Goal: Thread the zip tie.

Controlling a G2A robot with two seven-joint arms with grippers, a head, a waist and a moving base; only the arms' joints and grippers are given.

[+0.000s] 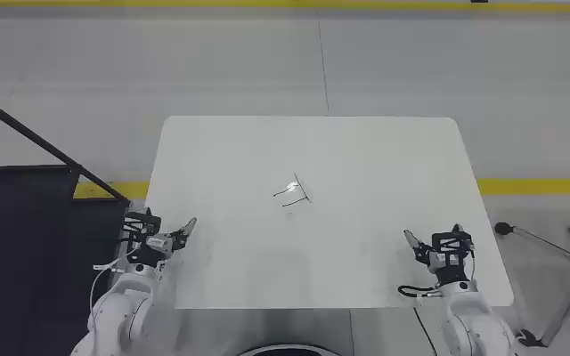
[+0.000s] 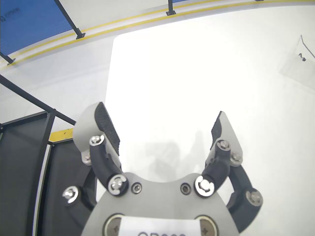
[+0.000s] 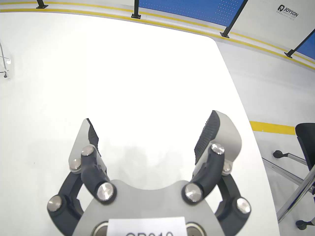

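- Two grippers hang over the near corners of the table (image 1: pixel 223 267), and both are empty. The left gripper (image 2: pixel 160 112) has its fingers spread wide, and the right gripper (image 3: pixel 150 117) is spread the same way.
- Nothing of the threading looks done, in my judgement. The zip tie (image 1: pixel 303 188) lies with a clear plastic sheet or bag near the middle of the table, well apart from both grippers.
- All steps seem left to do: to pick up the tie, to hold its head end, and to pass the tail through.
- Its longest straight part runs from the far side toward the robot, slanted a little to the robot's right. At the near end it bends back toward the left.
- Which end is the head I cannot tell, because it is too small.
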